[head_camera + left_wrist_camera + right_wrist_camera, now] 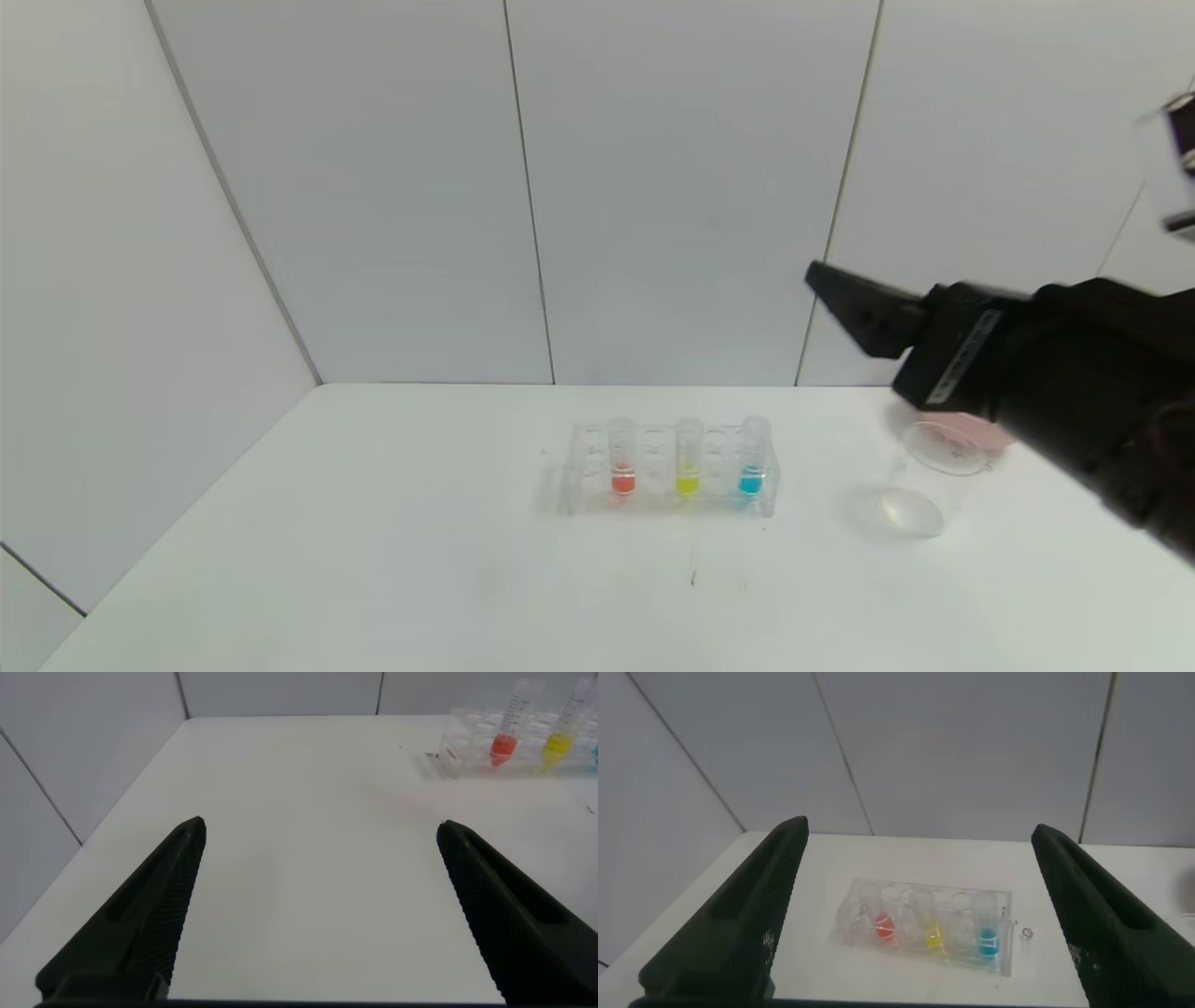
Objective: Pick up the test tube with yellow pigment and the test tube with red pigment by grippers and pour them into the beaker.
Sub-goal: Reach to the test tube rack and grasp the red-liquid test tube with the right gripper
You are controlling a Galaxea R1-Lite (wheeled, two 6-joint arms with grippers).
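We see the test tube with red pigment (pixel 623 459) and the test tube with yellow pigment (pixel 688 459) upright in the rack (pixel 579 467), mouths up; the beaker (pixel 934 476) stands at 3 o'clock. The right gripper (pixel 920 915) hangs above, fingers apart; the left gripper (pixel 318 915) is spread too.

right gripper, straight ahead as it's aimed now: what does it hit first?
Probably the wall behind the table, above the tube rack, centred between the open fingers of the right gripper, raised right of it. Depth is unclear.

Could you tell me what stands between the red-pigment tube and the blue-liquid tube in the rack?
The test tube with yellow pigment stands between them in the rack, seen in the head view.
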